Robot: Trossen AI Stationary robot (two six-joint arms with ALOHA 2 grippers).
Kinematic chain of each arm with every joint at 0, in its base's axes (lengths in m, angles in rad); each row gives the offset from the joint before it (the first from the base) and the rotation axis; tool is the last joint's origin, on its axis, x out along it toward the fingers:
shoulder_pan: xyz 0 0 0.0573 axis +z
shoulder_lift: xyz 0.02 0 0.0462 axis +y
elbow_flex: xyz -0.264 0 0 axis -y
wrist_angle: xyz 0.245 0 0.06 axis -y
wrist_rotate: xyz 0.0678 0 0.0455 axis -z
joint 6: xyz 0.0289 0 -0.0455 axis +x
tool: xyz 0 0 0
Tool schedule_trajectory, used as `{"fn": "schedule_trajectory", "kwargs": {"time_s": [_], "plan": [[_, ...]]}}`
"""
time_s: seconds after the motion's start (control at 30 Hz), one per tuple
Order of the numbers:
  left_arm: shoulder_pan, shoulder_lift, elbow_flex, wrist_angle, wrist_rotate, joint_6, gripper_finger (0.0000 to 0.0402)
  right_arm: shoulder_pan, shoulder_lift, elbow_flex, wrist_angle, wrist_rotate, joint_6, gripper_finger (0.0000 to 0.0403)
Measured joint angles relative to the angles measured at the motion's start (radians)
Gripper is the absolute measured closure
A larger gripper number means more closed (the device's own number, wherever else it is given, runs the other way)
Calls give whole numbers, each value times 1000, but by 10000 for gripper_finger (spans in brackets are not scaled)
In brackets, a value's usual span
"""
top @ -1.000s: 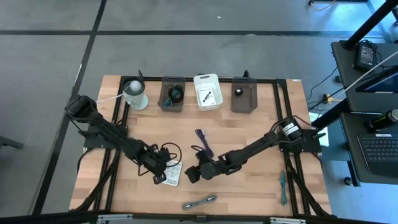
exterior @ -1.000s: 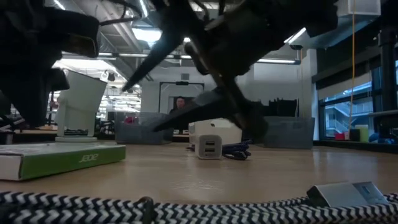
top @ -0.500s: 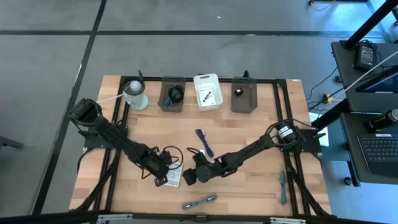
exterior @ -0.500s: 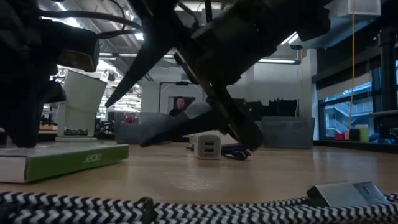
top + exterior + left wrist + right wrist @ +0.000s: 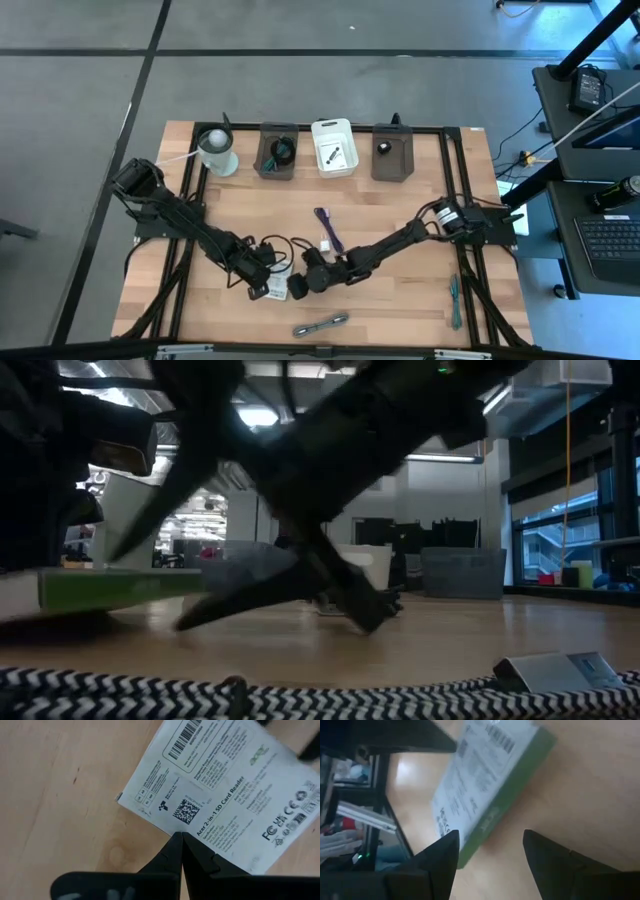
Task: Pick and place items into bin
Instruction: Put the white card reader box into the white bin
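Note:
A flat white box with a printed label and green sides (image 5: 279,289) lies near the table's middle front. My left gripper (image 5: 266,282) is shut, its tips on the label (image 5: 210,795). My right gripper (image 5: 297,286) stands open just right of the box, whose green side (image 5: 492,815) lies ahead of its two fingers; whether they touch it I cannot tell. In the low view the box (image 5: 120,587) sits tilted, its green side raised off the wood. Elsewhere lie a purple strap (image 5: 326,226), a coiled black cable (image 5: 277,246), a grey braided cable (image 5: 321,325) and a teal tool (image 5: 455,296). My left gripper presses its shut fingertips (image 5: 180,840) on the box's printed face (image 5: 192,822), a little in from one long edge. The fingers come from above, slanting down. The box sits tilted under them, one side on the table and the green side raised.
Along the far edge stand three bins (image 5: 277,152), (image 5: 333,147), (image 5: 392,153) and a pale cup with a ball (image 5: 217,151). A small white cube (image 5: 325,244) sits by the strap. A striped cord (image 5: 250,695) runs along the near edge.
My right gripper has gone down and toward the table's left, up to the box, and has stayed open. The box has tipped: in the low view its green side now stands higher off the table than before.

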Motion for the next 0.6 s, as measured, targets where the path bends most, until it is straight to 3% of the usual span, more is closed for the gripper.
{"fn": "schedule_trajectory", "kwargs": {"time_s": [0.37, 0.6], "plan": [[-12, 1, -1, -1, -8, -31, 398, -28, 27, 41, 0, -8, -48, 184], [-13, 1, -1, 1, -19, -33, 398, -32, 34, 42, 32, 4, -71, 256]]}}
